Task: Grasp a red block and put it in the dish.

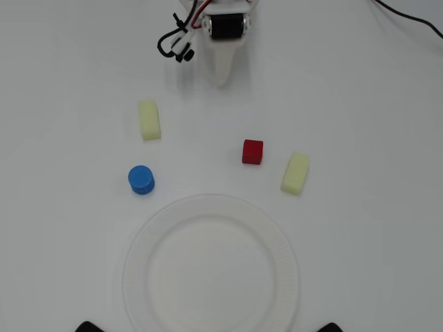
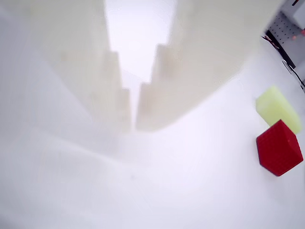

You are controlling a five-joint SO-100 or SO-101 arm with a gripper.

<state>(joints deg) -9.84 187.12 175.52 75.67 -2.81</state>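
Observation:
The red block (image 1: 252,151) is a small red cube on the white table, right of centre in the overhead view. It also shows at the right edge of the wrist view (image 2: 279,148). The dish (image 1: 135,270) is a large white plate with a ribbed rim at the bottom centre, and nothing lies in it. My gripper (image 1: 223,75) is at the top centre, well behind the red block and a little to its left. In the wrist view its white fingers (image 2: 112,86) stand almost together, and the gripper (image 2: 133,117) holds nothing.
A pale yellow block (image 1: 149,120) lies at the left and another (image 1: 295,173) just right of the red block, also in the wrist view (image 2: 277,109). A blue cylinder (image 1: 141,180) stands near the dish's upper left. A black cable (image 1: 415,21) runs at the top right.

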